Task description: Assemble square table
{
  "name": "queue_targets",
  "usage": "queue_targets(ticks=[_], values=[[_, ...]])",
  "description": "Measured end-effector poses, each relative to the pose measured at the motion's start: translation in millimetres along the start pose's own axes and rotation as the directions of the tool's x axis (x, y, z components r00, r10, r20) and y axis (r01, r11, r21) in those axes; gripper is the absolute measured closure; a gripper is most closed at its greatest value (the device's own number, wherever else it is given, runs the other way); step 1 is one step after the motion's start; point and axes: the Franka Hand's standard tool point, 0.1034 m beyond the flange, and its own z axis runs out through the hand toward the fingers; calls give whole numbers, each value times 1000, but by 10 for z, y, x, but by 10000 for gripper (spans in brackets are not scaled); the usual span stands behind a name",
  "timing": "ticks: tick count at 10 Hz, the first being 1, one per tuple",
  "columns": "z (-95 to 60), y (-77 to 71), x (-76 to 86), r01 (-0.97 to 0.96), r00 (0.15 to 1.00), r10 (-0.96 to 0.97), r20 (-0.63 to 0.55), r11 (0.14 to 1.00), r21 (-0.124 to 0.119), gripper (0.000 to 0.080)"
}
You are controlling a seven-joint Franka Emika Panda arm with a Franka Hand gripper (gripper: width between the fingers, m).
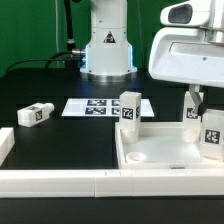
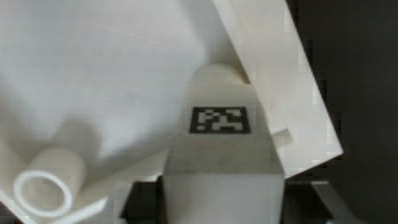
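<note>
The gripper [image 2: 222,200] looked clamped on a short white tag-marked leg post [image 2: 221,130] above the large white square rimmed plastic panel [image 1: 160,150], lower right in the exterior view. If tilted, the post could jam beside its socket. The fingertips were cut off at the lower edge, and the post's threaded end was hidden.

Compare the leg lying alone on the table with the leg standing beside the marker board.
The lying leg rests on its side on the black table, apart from the square panel; the standing leg is upright at the panel's corner. Both are white with a black-and-white tag.
</note>
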Motion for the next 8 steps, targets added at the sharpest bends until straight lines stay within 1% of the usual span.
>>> queue_targets(ticks=[1, 3, 4, 5, 6, 7, 8], values=[[2, 3, -4, -113, 994, 113, 2, 994, -2, 515], [4, 8, -13, -311, 950, 311, 5, 950, -7, 514], [5, 7, -20, -436, 900, 436, 8, 900, -12, 514], [5, 0, -26, -558, 830, 558, 13, 830, -11, 514], [3, -35, -55, -654, 756, 654, 10, 756, -13, 514], [3, -36, -54, -709, 705, 709, 10, 705, -14, 514], [4, -42, -57, -750, 661, 750, 17, 662, -13, 456]])
